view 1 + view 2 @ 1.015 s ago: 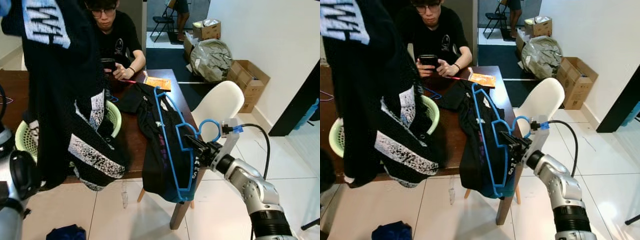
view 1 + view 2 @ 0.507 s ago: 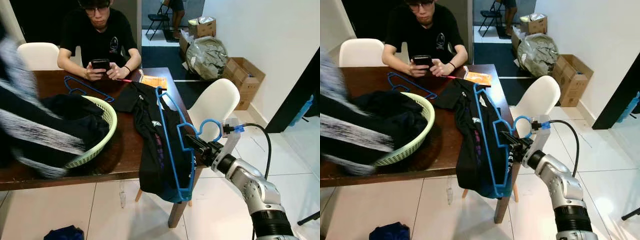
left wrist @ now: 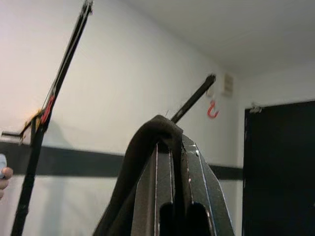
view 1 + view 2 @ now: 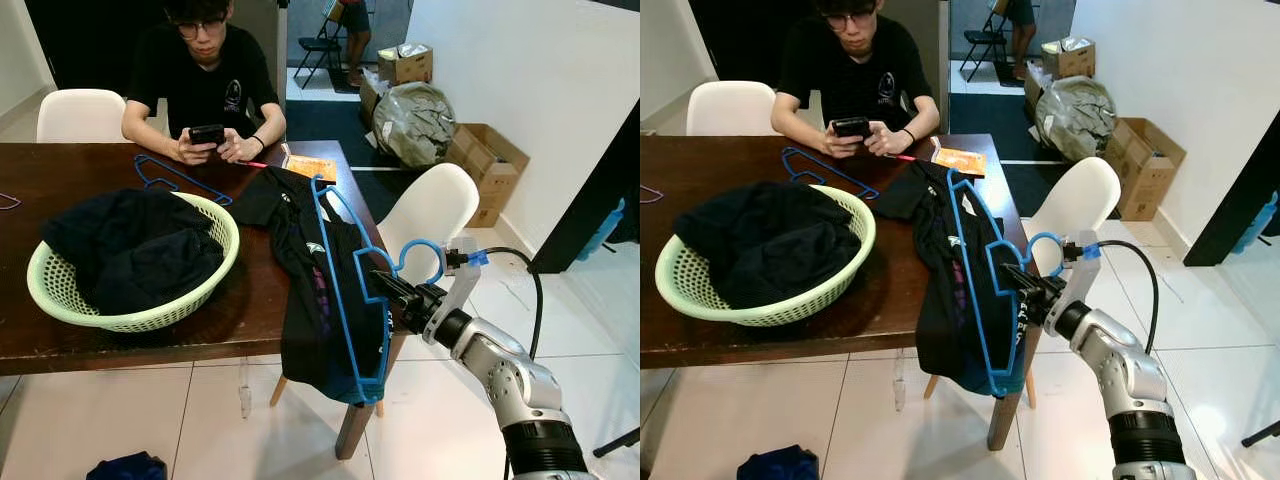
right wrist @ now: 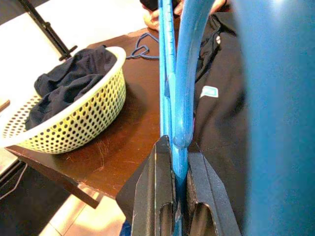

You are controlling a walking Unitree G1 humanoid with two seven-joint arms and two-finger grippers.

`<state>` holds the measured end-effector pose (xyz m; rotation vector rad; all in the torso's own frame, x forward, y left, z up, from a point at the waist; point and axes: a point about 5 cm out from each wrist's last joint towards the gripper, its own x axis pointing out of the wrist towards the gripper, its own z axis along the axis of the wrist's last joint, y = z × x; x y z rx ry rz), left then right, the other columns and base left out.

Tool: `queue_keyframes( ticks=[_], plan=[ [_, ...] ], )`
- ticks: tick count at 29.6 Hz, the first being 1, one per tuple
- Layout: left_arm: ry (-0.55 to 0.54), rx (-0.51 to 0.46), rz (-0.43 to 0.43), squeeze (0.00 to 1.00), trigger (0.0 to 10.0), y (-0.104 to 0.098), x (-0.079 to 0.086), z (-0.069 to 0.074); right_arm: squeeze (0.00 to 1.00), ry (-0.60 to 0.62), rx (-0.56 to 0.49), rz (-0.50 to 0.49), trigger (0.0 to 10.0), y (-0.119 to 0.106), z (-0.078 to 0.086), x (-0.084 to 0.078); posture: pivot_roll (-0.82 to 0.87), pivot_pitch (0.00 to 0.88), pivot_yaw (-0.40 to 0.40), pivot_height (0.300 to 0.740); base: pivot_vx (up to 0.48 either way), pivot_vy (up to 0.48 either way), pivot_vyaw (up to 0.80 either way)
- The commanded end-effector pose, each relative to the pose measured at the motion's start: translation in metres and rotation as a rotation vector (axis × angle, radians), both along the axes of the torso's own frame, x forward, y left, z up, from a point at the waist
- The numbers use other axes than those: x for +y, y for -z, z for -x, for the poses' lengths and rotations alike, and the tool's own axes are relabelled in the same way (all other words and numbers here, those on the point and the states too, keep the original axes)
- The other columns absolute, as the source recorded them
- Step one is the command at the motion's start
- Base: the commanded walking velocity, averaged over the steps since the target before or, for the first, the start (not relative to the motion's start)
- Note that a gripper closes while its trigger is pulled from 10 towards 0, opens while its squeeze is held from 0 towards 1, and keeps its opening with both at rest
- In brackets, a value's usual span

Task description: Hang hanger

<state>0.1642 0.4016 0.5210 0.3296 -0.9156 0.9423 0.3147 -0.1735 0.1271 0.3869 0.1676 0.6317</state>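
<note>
A dark wooden worktop point(image 4: 120, 190) is filling the left half of the frame, with a person point(image 4: 205, 85) sitting at its far side in the upper centre, looking at a phone point(image 4: 207, 133). Toward the left a pale green basket point(image 4: 215, 255) is sitting on the worktop, holding a heap of dark clothes point(image 4: 135, 245), and just behind it a second blue hanger point(image 4: 175, 180) is lying flat. A white chair point(image 4: 430, 205) is standing beside the worktop's right end, with cardboard boxes point(image 4: 490, 165) well behind it in the upper right. In the centre of the frame a black shirt point(image 4: 310, 270) is draping over the worktop's right edge and hanging down toward the floor. The blue hanger point(image 4: 345, 270) is lying across this shirt, a thin bright-blue plastic frame running from the worktop down past the edge, its round hook curling out to the right. The right arm is reaching in from the lower right corner, bent at the elbow, with the right hand point(image 4: 385, 288) pointing left and slightly up; its two black fingers point(image 5: 157, 191) are pressing together on the hanger's bar just below the hook. In the left wrist view the left hand point(image 3: 172, 147) is pointing up at a white wall, its fingers pinching a fold of dark cloth point(image 3: 140, 152).
</note>
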Motion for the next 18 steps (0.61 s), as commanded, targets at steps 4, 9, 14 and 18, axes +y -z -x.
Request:
queue_keyframes(
  ticks=[4, 9, 14, 18],
  plan=[
    [0.022, 0.061, 0.006, 0.0, 0.0, 0.015, 0.002, -0.026, 0.0, 0.005, -0.006, 0.003, 10.0, -0.003, 0.001, -0.003, 0.07, 0.002, -0.035, 0.74, 0.0, 0.0, 0.0],
    [0.052, 0.138, 0.023, 0.0, 0.0, 0.034, 0.0, -0.063, 0.0, 0.013, -0.005, 0.01, 10.0, -0.002, 0.002, -0.004, 0.07, 0.002, -0.032, 0.74, 0.0, 0.0, 0.0],
    [0.198, 0.189, -0.048, 0.0, 0.0, 0.032, -0.04, -0.109, 0.0, 0.027, -0.002, 0.011, 10.0, -0.001, 0.001, -0.004, 0.07, 0.001, -0.026, 0.74, 0.0, 0.0, 0.0],
    [0.265, 0.247, -0.121, 0.0, 0.0, 0.038, -0.067, -0.133, 0.0, 0.031, -0.002, 0.01, 10.0, -0.001, 0.002, -0.004, 0.06, 0.002, -0.021, 0.74, 0.0, 0.0, 0.0]
  ],
)
